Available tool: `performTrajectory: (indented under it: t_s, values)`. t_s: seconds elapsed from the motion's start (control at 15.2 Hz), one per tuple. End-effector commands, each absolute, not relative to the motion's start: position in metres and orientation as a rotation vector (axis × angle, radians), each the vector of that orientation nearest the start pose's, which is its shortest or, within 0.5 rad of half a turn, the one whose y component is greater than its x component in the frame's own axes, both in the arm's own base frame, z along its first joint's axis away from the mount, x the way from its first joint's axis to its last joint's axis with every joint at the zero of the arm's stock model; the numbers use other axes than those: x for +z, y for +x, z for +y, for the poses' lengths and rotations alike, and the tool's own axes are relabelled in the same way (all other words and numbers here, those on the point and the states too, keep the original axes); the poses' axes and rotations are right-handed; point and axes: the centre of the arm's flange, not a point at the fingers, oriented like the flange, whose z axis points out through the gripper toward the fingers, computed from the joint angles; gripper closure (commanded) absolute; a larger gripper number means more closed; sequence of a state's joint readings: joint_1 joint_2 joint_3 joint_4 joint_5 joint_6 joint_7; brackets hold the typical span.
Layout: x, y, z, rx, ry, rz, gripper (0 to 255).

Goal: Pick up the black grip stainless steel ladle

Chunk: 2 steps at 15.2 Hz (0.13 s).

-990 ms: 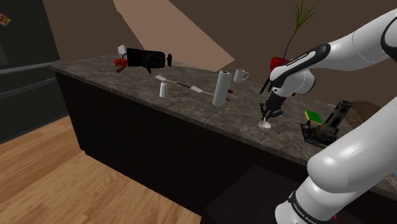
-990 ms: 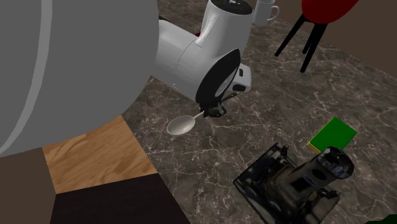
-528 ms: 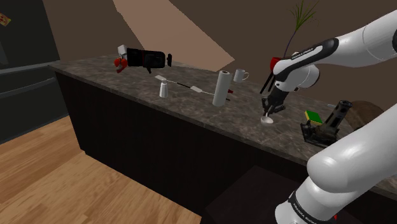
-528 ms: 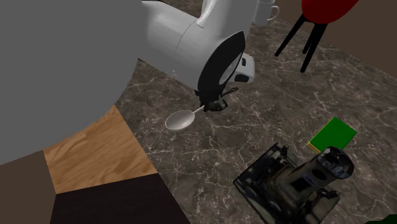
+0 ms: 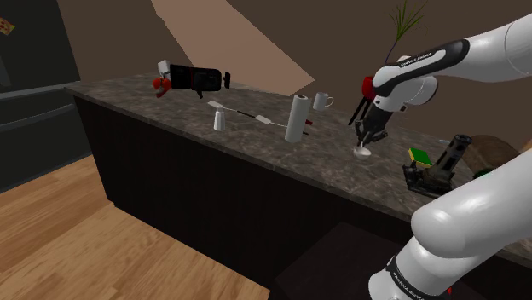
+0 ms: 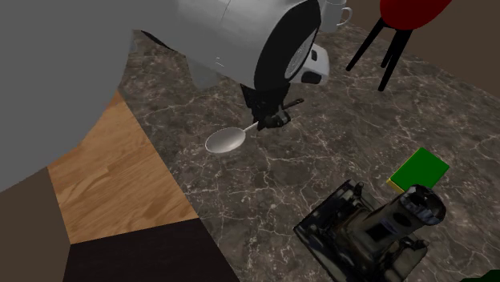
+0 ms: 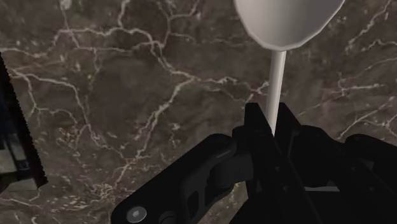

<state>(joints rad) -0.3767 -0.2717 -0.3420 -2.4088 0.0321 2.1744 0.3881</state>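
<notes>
Countertop (image 5: 281, 153), dark veined stone, carries everything listed. The white arm (image 6: 232, 32) covers the second exterior view's upper left and hides the counter behind the ladle (image 6: 227, 141). A black machine (image 6: 364, 228) stands near the ladle, to its right in the shoulder view; its make is hard to read. A green block (image 6: 419, 170) lies just beside that machine. A white cylinder (image 5: 297, 118) stands upright, well apart from the ladle toward the shoulder view's left. A white mug (image 5: 322, 100) sits farther back, between the two.

Gripper (image 7: 270, 124): fingers closed on the ladle's thin pale shaft. The dark grip end sticks out past them and can be seen. The pale bowl hangs below the gripper over the stone — contact cannot be judged. In the wrist view the bowl's far rim is cut off.
</notes>
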Motion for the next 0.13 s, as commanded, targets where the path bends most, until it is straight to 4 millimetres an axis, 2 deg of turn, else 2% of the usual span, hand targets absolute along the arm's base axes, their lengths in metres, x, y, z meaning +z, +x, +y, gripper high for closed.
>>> performTrajectory:
  t_s: [0.0,0.07]
  values:
    - [0.4181,0.3428,-0.2998,-0.059,-2.571,1.602,255]
    - [0.4181,0.3428,-0.2998,-0.059,-2.571,1.602,255]
